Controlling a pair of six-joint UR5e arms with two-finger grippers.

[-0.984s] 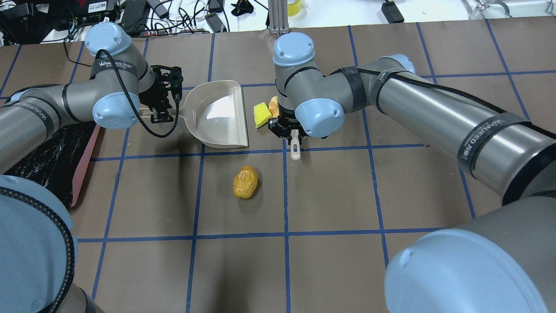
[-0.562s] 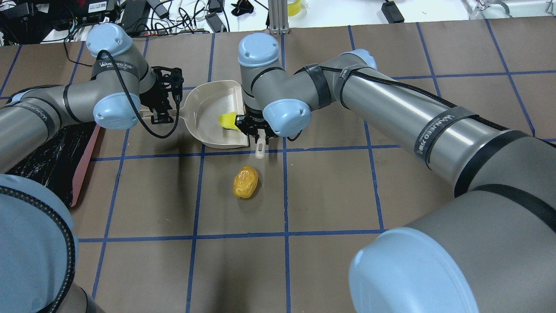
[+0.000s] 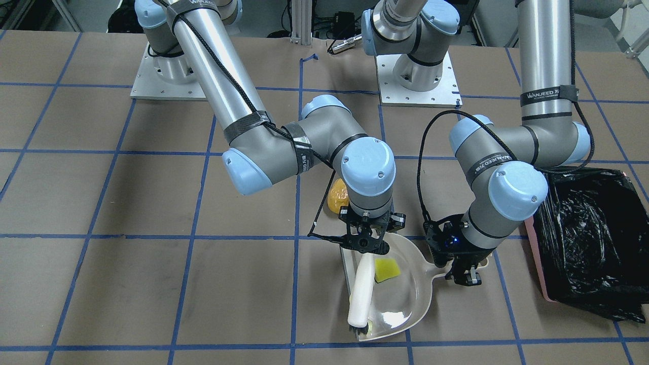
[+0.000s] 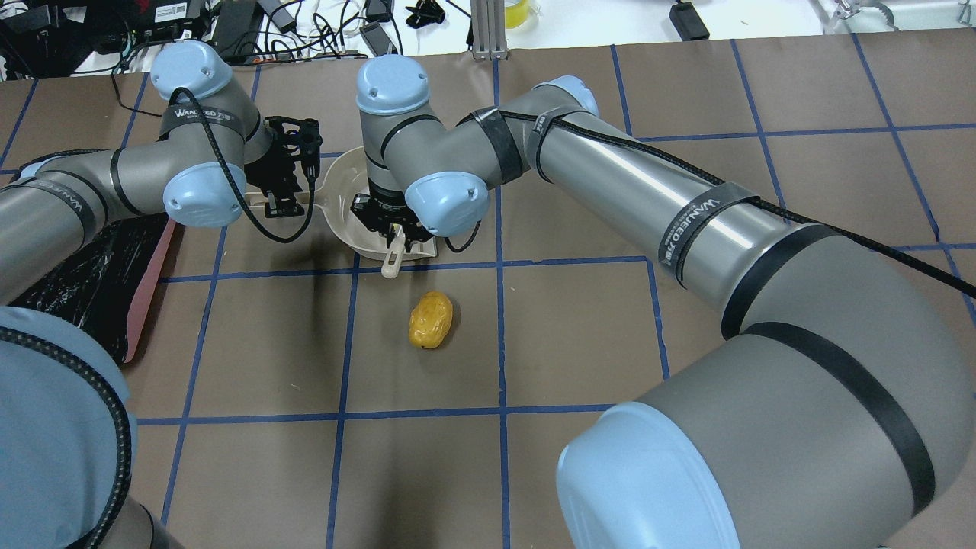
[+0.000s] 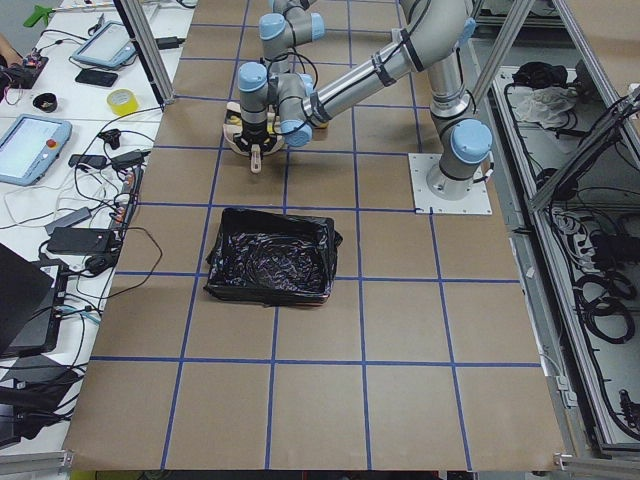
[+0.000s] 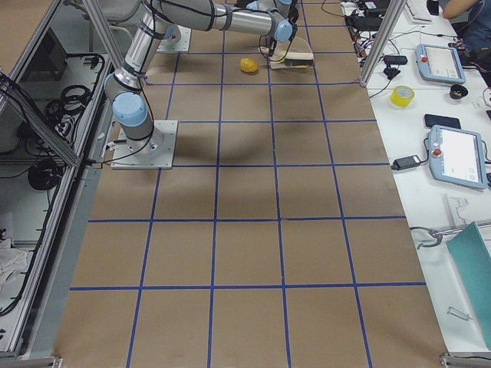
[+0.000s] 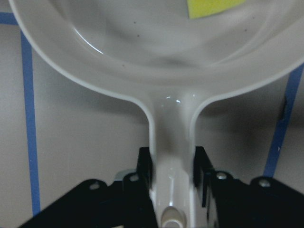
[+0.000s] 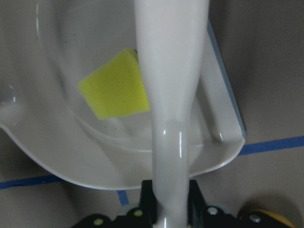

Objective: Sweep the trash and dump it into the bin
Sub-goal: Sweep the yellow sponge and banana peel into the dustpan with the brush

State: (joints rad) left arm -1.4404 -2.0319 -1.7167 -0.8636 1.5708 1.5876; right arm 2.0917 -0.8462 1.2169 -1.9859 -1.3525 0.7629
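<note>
My left gripper [image 3: 464,272] is shut on the handle of the off-white dustpan [image 3: 405,296], which lies flat on the table; the grip also shows in the left wrist view [image 7: 173,166]. My right gripper [image 3: 366,247] is shut on a white brush [image 3: 361,291] that lies across the pan's mouth. The yellow sponge wedge [image 3: 388,268] sits inside the pan, also seen from the right wrist [image 8: 114,88]. The golden-brown potato piece [image 4: 431,319] lies on the table outside the pan. The bread crescent is hidden. The pink bin with its black bag [image 3: 588,243] stands beside my left arm.
Blue tape lines grid the brown table. Cables and devices [image 4: 305,23] and a metal post [image 4: 488,30] line the far edge. The arm bases [image 3: 416,76] stand at the robot's side. The bin also shows in the overhead view [image 4: 84,282].
My right arm swept the brush leftward over the dustpan's mouth, pushing the sponge inside. The bread piece went out of view. The left gripper, the pan and the potato stayed put.
</note>
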